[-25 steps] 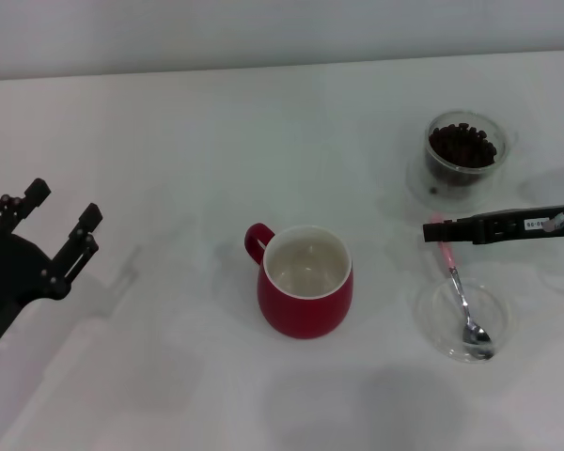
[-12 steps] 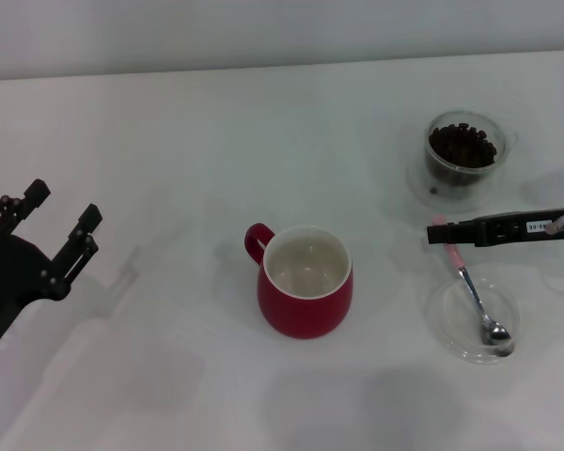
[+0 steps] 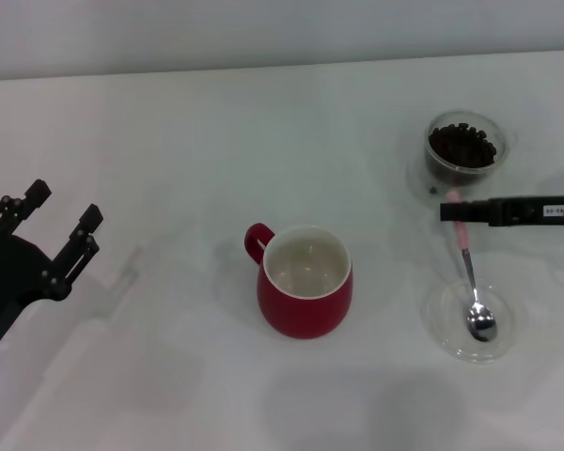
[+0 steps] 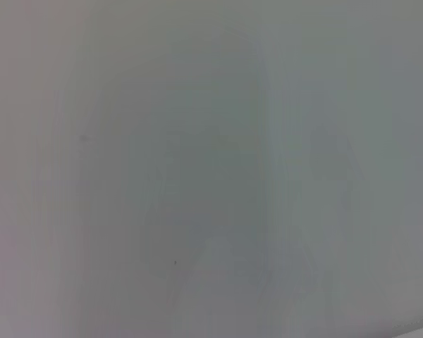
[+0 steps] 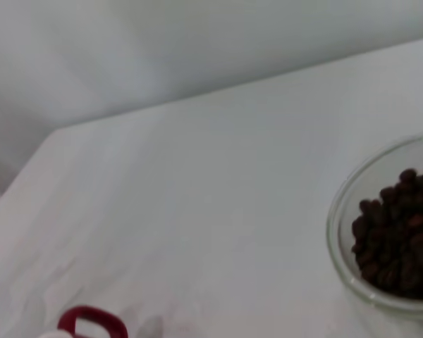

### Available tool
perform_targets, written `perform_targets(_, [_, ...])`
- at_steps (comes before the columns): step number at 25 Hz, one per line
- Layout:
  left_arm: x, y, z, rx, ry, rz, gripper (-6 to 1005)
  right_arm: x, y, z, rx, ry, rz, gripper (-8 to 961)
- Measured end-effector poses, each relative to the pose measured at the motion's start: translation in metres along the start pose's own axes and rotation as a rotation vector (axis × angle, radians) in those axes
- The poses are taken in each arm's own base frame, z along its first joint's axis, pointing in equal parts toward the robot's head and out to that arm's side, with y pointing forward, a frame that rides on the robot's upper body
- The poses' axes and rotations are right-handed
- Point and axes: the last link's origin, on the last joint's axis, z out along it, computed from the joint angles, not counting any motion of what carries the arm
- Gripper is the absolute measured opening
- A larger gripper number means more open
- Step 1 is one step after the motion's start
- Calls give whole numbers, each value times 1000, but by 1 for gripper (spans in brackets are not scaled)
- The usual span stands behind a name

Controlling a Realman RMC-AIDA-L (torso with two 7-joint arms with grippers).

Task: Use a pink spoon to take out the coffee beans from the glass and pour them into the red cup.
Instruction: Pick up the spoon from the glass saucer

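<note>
Head view first: the rounded deep red mug with a white inside point(image 3: 305, 281) was taken as the landmark, and it looked empty, so no beans had been poured yet by the look of it. Right of the mug and farther back, the small clear double-walled glass cup point(image 3: 463, 153) was seen with a heap of dark brown coffee beans point(image 3: 462, 145) in it. Right of the mug and a bit nearer, a shallow clear glass dish point(image 3: 470, 321) was seen with the shiny bowl of the slender pink-handled metal spoon point(image 3: 471, 280) resting in it. The pink end was angled up toward the glass and met the tip of the black right gripper point(image 3: 448, 210). That tip was seen edge-on, with the fingers clamped on the handle. The handle end was probably picked so the bowl stays free for scooping. Far left of the mug, the black left gripper point(image 3: 54, 224) was parked with its fingers spread apart and nothing in them.

Left wrist view: only blank pale surface was shown.

Right wrist view: the glass point(image 5: 385, 236) full of beans point(image 5: 398, 229) was seen close up, plus the mug's red loop handle point(image 5: 92, 322) at the frame edge.
</note>
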Motion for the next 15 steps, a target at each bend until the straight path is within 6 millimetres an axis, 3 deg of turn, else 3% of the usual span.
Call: perform_targets(15, [0,1,-1,0,6,-4,651,2,-15,-44,22,-239,100,151])
